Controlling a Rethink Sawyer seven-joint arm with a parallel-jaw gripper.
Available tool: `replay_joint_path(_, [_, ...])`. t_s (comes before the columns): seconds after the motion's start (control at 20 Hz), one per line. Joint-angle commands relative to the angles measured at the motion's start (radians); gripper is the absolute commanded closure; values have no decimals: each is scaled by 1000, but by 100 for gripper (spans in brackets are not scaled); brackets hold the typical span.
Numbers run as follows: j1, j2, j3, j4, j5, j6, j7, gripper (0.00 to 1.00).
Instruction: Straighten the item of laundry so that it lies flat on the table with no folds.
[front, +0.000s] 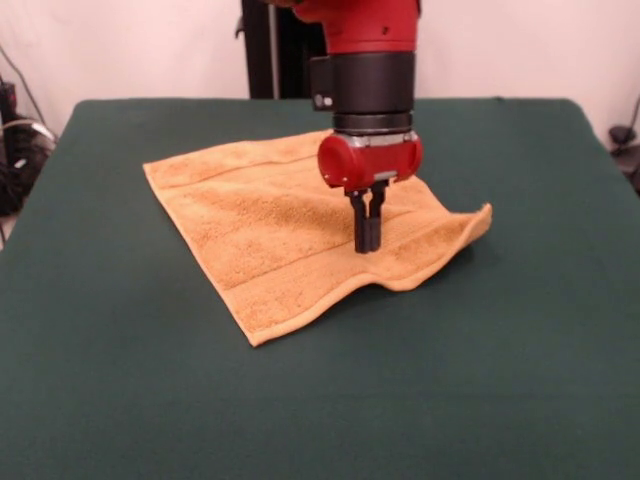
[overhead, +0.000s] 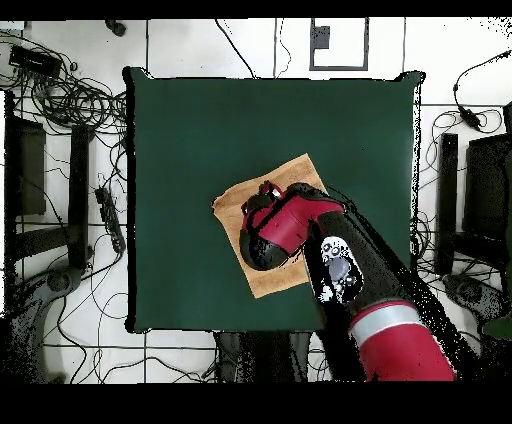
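The golden-tan towel (front: 270, 225) lies spread on the dark green table (front: 150, 400), turned like a diamond, with border bands showing. Its right corner (front: 483, 218) is raised and the near-right edge ripples. My gripper (front: 367, 243) hangs down at a tilt over the towel's right half, its two black fingers (front: 358, 222) pressed together, tips at the cloth. No cloth is pinched between them. In the overhead view the towel (overhead: 292, 176) lies near the table's (overhead: 190, 140) middle, mostly covered by my arm, which hides the gripper.
My red and black arm (overhead: 290, 225) comes in from the bottom right in the overhead view. Cables and stands (overhead: 70, 110) lie on the floor around the table. The pedestal column (front: 270, 50) stands behind the table's far edge.
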Motion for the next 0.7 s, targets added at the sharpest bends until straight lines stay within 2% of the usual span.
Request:
replay_joint_path(0.05, [104,4,-148,-122,-88,-85,144,100])
replay_joint_path(0.45, [123,-28,-212,-105,-33,-127,104,100])
replay_joint_path(0.7, [148,11,-269,-138,-32,-171,107,100])
